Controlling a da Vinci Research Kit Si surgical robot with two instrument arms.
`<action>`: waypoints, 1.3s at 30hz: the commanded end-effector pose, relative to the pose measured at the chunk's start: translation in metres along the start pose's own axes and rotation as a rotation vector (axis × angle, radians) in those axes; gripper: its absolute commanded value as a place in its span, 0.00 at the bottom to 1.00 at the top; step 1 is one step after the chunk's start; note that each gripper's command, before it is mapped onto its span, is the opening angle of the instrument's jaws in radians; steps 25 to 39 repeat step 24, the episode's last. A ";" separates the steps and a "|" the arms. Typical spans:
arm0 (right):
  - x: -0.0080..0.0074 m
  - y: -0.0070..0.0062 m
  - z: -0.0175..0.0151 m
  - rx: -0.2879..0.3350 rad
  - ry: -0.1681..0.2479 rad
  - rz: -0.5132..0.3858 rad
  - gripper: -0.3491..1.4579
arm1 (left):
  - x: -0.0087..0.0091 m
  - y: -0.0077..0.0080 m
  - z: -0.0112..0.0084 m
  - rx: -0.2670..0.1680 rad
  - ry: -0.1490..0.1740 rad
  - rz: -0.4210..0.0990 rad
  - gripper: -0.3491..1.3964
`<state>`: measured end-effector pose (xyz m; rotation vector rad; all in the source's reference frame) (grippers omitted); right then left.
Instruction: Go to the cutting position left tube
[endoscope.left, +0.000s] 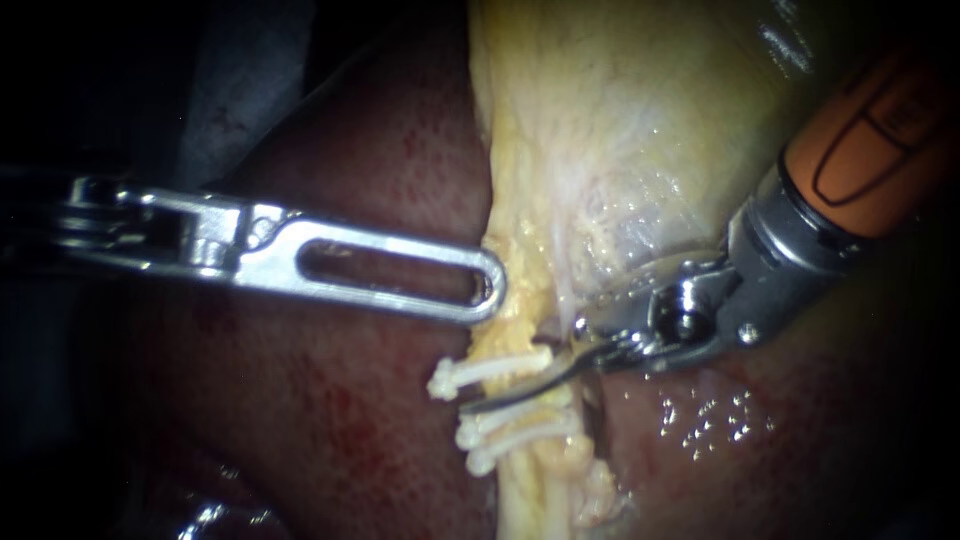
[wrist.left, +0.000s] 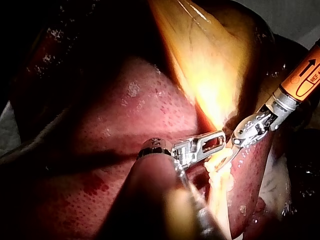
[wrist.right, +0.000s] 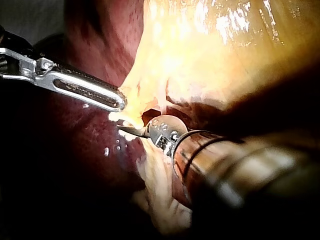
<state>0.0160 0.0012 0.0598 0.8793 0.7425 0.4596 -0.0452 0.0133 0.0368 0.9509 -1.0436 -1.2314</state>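
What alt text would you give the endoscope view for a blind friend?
The right instrument, thin and curved at its tip, lies across a pale tube between one white clip and two more. The left instrument touches yellow tissue at the lower edge of the gallbladder; dark red liver surrounds them.

Quick headcount from my end. I've got two tools in the field, the left instrument and the right instrument. There are three white clips, all sitting on one tube. There's a pale lump next to it, and I can't tell if that's a second tube. Tissue-wise, I see one liver and one gallbladder.
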 end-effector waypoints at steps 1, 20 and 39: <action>0.0000 0.0000 0.0000 0.000 -0.001 0.000 0.34 | 0.0000 0.0000 0.0000 0.000 0.000 0.000 0.00; -0.0001 0.0000 0.0001 0.000 -0.002 -0.002 0.34 | 0.0000 0.0000 0.0001 -0.001 -0.001 0.000 0.00; -0.0001 0.0000 0.0001 0.001 -0.002 -0.002 0.35 | 0.0000 0.0000 0.0001 0.000 -0.001 -0.001 0.00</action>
